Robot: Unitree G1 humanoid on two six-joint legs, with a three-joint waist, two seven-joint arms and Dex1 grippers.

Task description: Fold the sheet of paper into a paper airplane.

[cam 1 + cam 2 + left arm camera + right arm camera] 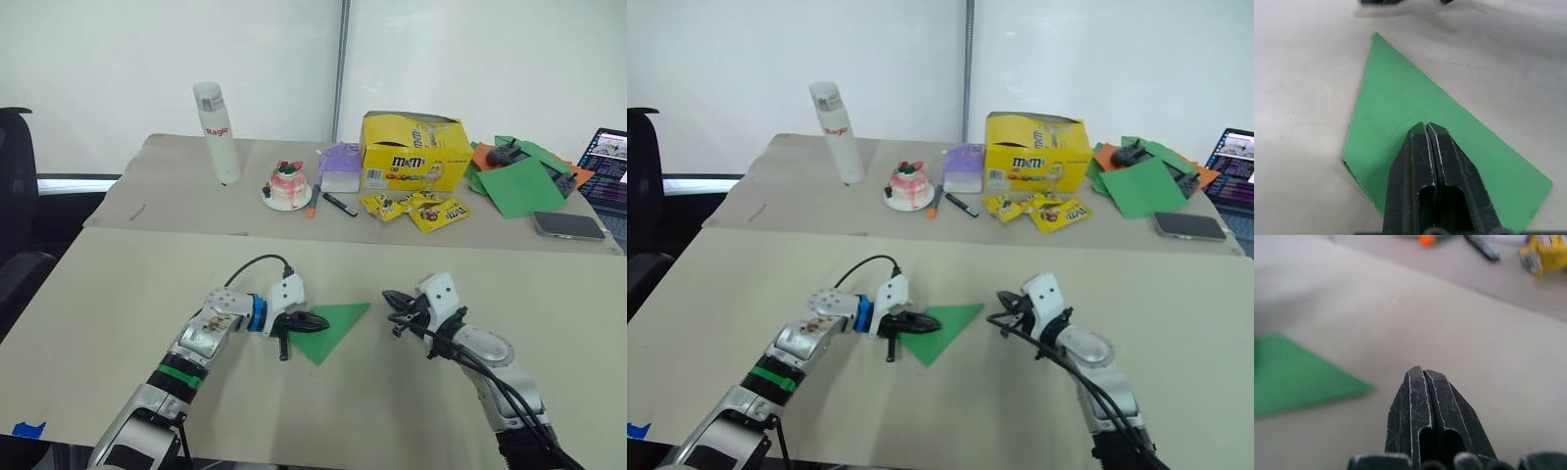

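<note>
The sheet of paper (331,328), folded to a green pointed wedge, lies flat on the near table (118,313) at lower centre of the frame. The left gripper (315,320) rests on it, its 2 fingers pressed together. Right of the wedge's tip, the right gripper (391,298) sits apart, fingers also pressed together.

Your sheet of paper (331,327) lies on the near table (118,304), pointing right. The left gripper (315,320) sits over its left part; your right gripper (395,299) is just right of the tip, apart from it. On the far table (176,186), bottle (217,133) left, cake (289,186) middle, candy box (413,150) right.
</note>
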